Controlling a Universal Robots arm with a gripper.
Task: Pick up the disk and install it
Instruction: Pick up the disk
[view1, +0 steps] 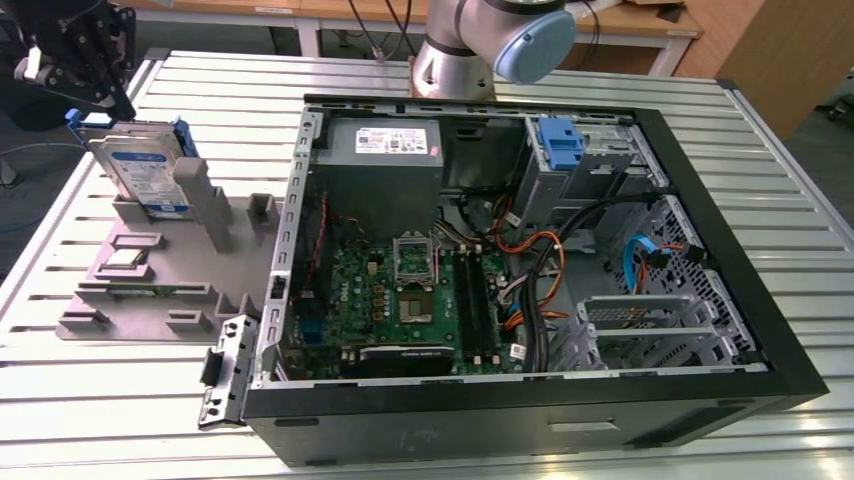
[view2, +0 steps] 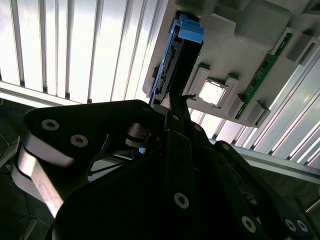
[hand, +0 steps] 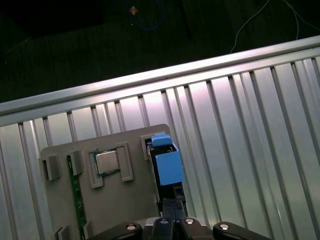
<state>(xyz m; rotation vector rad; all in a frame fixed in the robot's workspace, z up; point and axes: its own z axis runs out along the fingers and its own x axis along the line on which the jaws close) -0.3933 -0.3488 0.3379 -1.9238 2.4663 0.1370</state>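
The disk (view1: 144, 165) stands on edge in a slot at the far end of the grey holder tray (view1: 147, 290), on the exterior view's left. It is silver with a white-and-blue label and a blue bracket. My black gripper (view1: 118, 103) hangs just above its upper far corner. In both wrist views the gripper (view2: 180, 100) (hand: 172, 202) reaches to the edge of the disk (view2: 172, 65), whose blue bracket (hand: 167, 167) faces the camera. The disk sits in its slot.
The open computer case (view1: 787, 330) lies to the exterior view's right of the tray, with a blue caddy (view1: 561, 140) in its drive bay and a grey power supply (view1: 387, 140). A processor chip (hand: 106, 161) and a green memory stick (hand: 76, 195) rest in the tray. The arm's base (view1: 481, 40) stands behind the case.
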